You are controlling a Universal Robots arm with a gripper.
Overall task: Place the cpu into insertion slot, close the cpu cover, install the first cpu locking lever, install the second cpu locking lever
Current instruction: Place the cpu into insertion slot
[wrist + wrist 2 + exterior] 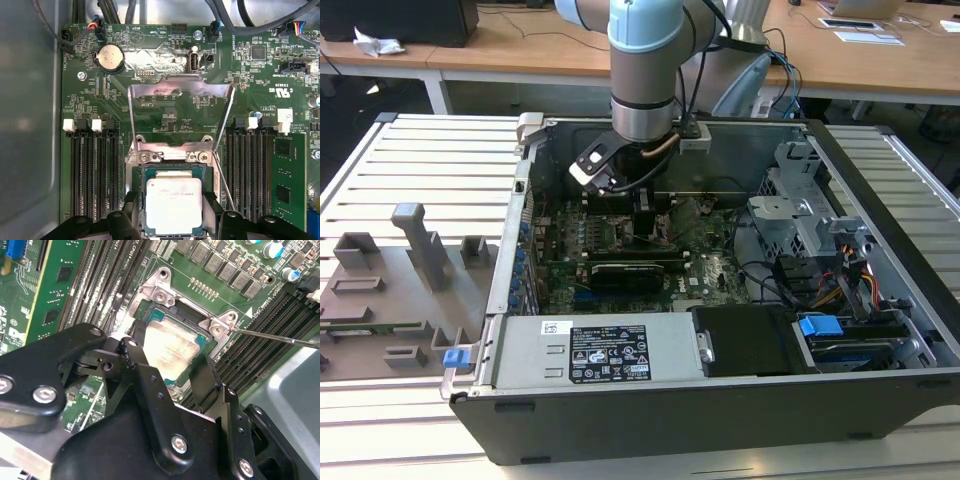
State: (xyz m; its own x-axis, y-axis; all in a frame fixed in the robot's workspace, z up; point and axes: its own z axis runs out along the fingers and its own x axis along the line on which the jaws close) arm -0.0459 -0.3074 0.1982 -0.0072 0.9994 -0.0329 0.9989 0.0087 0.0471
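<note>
second wrist view: open black gripper (165,359) hangs over the dull silver square cpu (170,345), seemingly seated in the insertion slot (186,314).

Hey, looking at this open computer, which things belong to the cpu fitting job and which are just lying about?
For the job: claw, cpu, insertion slot, cpu cover (standing open), locking lever.

Just lying about: coin battery, memory slots, power supply, grey fixture board outside the case.
</note>
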